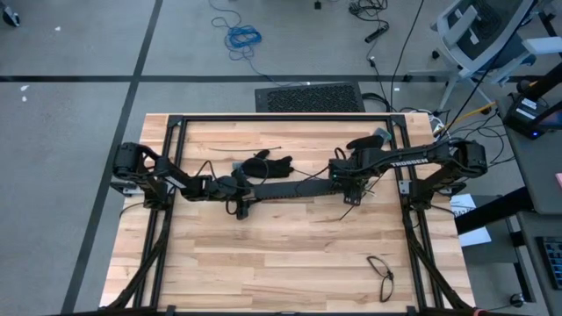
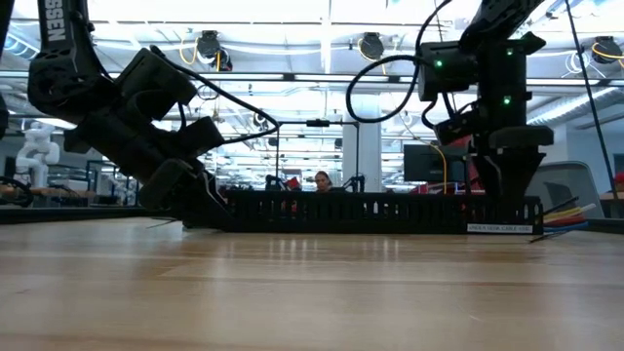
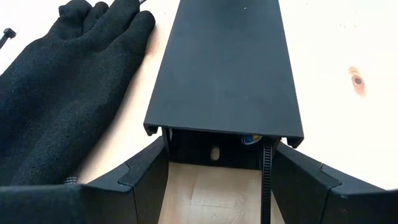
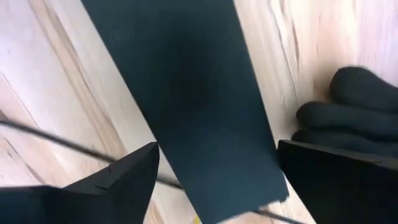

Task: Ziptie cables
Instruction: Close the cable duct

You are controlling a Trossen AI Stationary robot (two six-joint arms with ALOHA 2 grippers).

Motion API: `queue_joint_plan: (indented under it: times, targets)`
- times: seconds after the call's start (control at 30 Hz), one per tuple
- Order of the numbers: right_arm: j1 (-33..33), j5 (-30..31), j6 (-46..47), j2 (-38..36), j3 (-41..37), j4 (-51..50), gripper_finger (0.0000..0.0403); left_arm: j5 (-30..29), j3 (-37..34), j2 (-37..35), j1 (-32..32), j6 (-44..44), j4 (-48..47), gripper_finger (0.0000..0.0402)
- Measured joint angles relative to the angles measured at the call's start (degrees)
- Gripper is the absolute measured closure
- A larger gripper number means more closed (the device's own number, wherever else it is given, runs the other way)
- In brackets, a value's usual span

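Note:
A long black slotted bar lies across the middle of the wooden table. My left gripper is shut on the bar's left end, slanting down onto it. My right gripper points straight down over the right part of the bar. It is open, with one finger on each side of the bar and a thin gap at each finger. Thin coloured cables stick out of the bar's right end. A bit of blue and yellow cable shows inside its left end. My left gripper pinches the bar's left end between its two fingers, one on each long side wall. The fingers come slanting down from the table's left and lie along the bar. The bar rests flat on the table. A black ridged strip stands beside one finger.
One black glove lies just beyond the bar's left part and another sits far right. A thin black strip lies farther back. A looped cable rests near the front right. Black frame rails border the table.

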Motion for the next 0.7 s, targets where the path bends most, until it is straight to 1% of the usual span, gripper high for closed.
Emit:
queue_joint_plan:
  times: [0.2, 0.47, 0.53, 0.7]
  targets:
    - [0.63, 0.04, -2.8, -0.04, 1.29, -3.07, 0.0058, -0.02, 0.0, -0.34, 0.0, -0.05, -0.17, 0.0159]
    - [0.59, 0.01, -7.29, -0.04, 8.07, -3.32, 0.005, -0.01, 0.04, -0.69, -0.03, -0.56, -0.35, 0.0159]
    - [0.59, 0.03, -7.97, -0.07, 10.37, -3.87, 0.005, 1.25, 0.04, -1.12, -0.04, -1.04, -0.52, 0.0159]
    - [0.58, 0.59, -8.35, -0.08, 15.27, -4.26, 0.005, 4.66, -0.14, -5.4, -0.15, -2.41, -4.77, 0.0159]
